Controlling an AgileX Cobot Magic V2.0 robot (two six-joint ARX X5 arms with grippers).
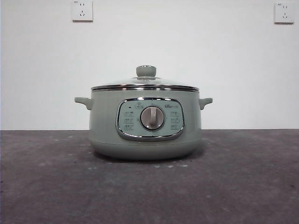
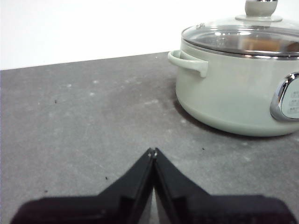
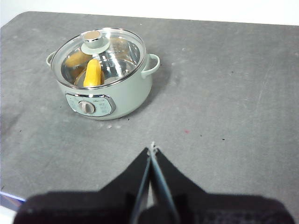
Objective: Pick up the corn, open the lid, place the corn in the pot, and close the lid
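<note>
The sage-green pot [image 1: 145, 135] stands in the middle of the grey table with the glass lid [image 1: 145, 83] seated on it, green knob up. In the right wrist view the yellow-orange corn [image 3: 93, 73] lies inside the pot [image 3: 126, 98] under the lid [image 3: 117, 53]. In the left wrist view the pot [image 2: 229, 102] and lid [image 2: 243, 35] stand off to one side. My left gripper [image 2: 153, 151] is shut and empty, low over the table beside the pot. My right gripper [image 3: 152, 147] is shut and empty, high and back from the pot. Neither arm shows in the front view.
The dark grey table [image 1: 51, 186] runs to a white wall with two sockets, one at the left [image 1: 82, 10] and one at the right [image 1: 284, 12]. The table's rounded far edge [image 3: 154, 17] shows in the right wrist view.
</note>
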